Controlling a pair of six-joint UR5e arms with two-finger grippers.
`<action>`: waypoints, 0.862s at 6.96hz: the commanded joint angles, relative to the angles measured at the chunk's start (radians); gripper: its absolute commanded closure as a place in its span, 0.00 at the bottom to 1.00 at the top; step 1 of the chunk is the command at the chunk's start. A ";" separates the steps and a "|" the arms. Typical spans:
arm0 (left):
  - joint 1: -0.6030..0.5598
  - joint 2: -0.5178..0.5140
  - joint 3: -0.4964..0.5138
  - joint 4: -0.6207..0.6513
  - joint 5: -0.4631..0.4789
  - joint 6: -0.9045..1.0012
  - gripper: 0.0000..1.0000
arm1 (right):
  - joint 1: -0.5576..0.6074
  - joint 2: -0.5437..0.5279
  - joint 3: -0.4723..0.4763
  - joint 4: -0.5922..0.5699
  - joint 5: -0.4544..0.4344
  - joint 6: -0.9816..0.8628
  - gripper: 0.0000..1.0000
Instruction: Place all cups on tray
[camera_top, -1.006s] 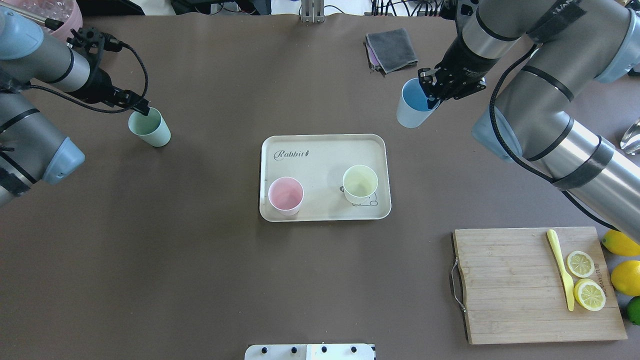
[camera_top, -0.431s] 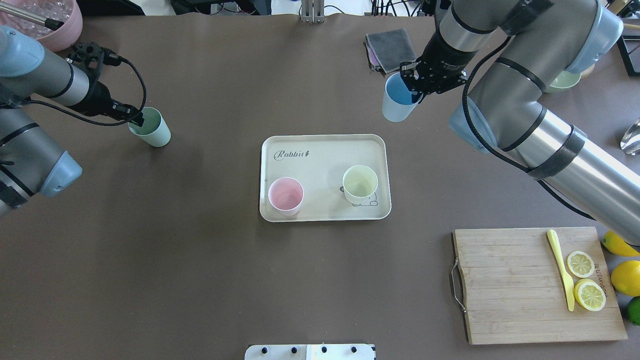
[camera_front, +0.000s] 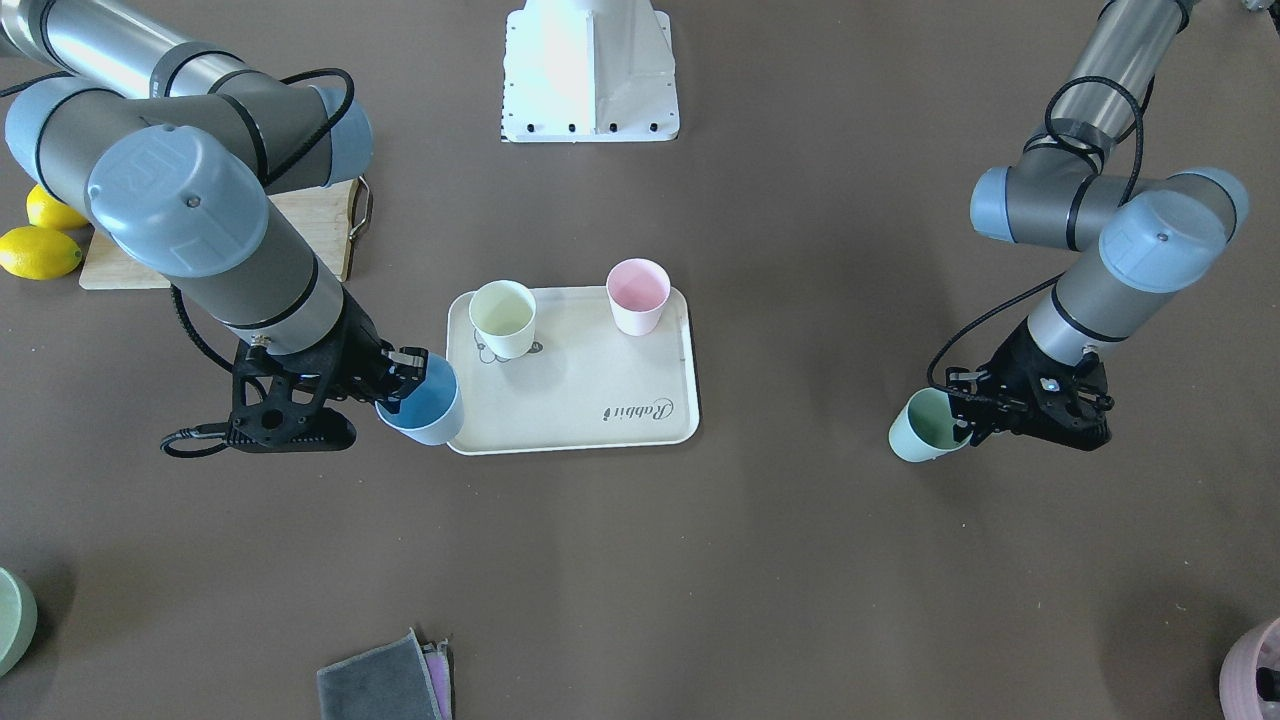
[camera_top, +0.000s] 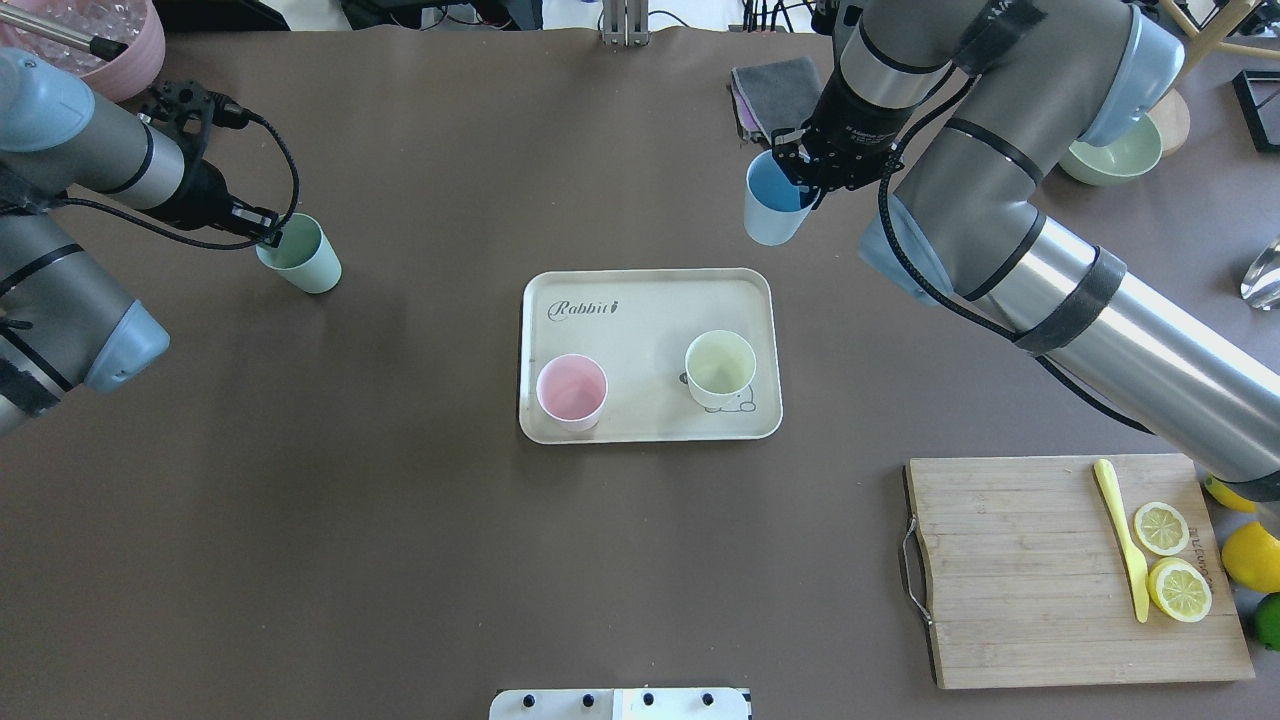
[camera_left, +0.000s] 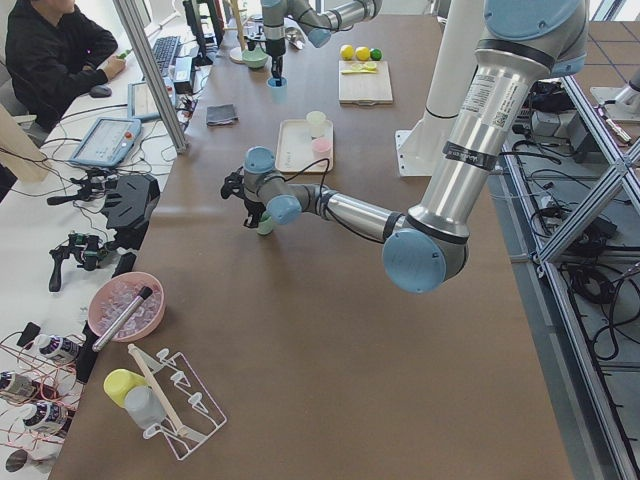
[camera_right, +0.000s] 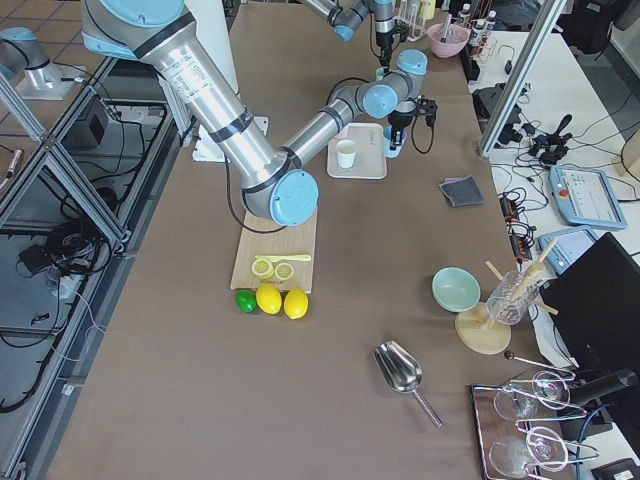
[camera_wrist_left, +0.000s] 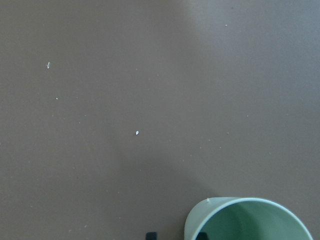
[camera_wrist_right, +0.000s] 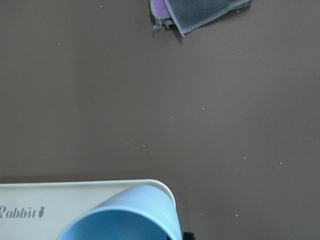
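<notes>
Right gripper (camera_top: 815, 172) had the light blue cup (camera_top: 770, 215) by the rim, one finger inside and one outside, clamped on the wall. From overhead the cup looked clear of the tray (camera_top: 650, 300), off beyond its far right corner. The front-facing camera told it differently: there the cup overlapped that corner's rim. The right wrist camera showed the tray's rounded corner and the "Rabbit" script just past the blue rim, with the grey cloth (camera_wrist_right: 200, 12) further on.

On the other side, the left gripper (camera_top: 270, 232) sat at the mint green cup (camera_top: 305, 262), which stood upright on the table (camera_top: 400, 550), well apart from the tray. The left wrist camera caught the two dark fingertips (camera_wrist_left: 151, 235) straddling the cup's wall. Pressed home or not, I couldn't tell.

On the tray were the pink cup (camera_top: 571, 390) and the pale yellow cup (camera_top: 719, 368), both upright, the yellow one on the bear drawing.
</notes>
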 joint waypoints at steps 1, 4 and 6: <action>-0.015 -0.051 -0.048 0.115 -0.034 0.000 1.00 | -0.046 0.005 -0.053 0.073 -0.026 0.027 1.00; -0.035 -0.150 -0.061 0.262 -0.036 -0.002 1.00 | -0.152 0.015 -0.099 0.135 -0.144 0.091 1.00; -0.033 -0.188 -0.067 0.309 -0.036 -0.023 1.00 | -0.187 0.017 -0.139 0.224 -0.147 0.144 1.00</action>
